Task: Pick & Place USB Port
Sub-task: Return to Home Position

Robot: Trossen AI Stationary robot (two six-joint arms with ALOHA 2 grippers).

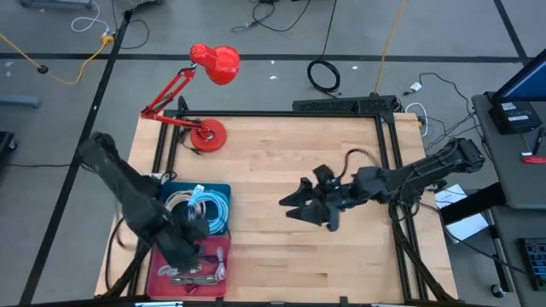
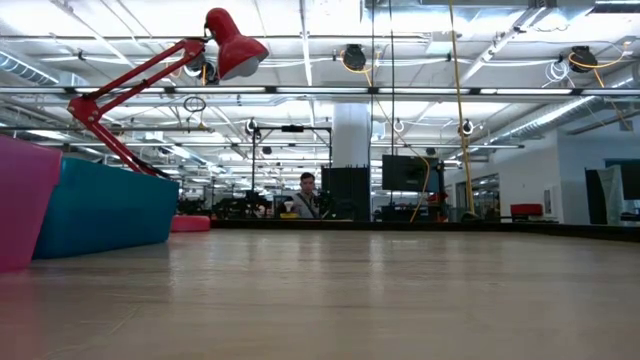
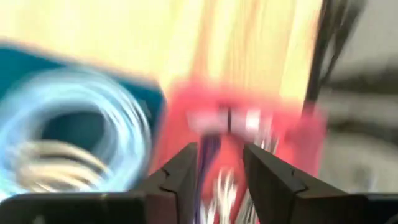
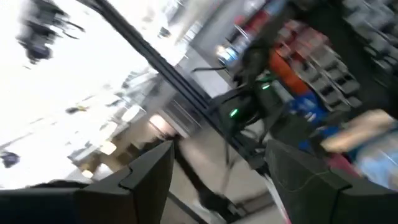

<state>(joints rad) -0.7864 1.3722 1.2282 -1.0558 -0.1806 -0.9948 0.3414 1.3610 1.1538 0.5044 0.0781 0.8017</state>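
Hovering over the red bin (image 1: 225,256) at the table's (image 1: 281,153) near left corner, my left gripper (image 1: 189,247) has its fingers apart with nothing between them; its wrist camera looks past the gap onto the bin's contents. The USB cables (image 1: 192,275) lie in a loose heap inside that bin, a violet strand showing among pale plug ends, while the blue bin (image 1: 225,191) just beside it holds a coil of light blue cable (image 1: 209,209). My right gripper (image 1: 296,205) hangs above the bare middle of the table, fingers spread too and carrying nothing. No cable shows on the wood, so I judge the sorting done and only the parking of both arms left. Were I to lift one of these cables, I would expect it to be light, limp and a little slick in the jacket, prone to snag its neighbours. The stiff plug housing, or a pinch across several gathered loops, gives the surest hold.
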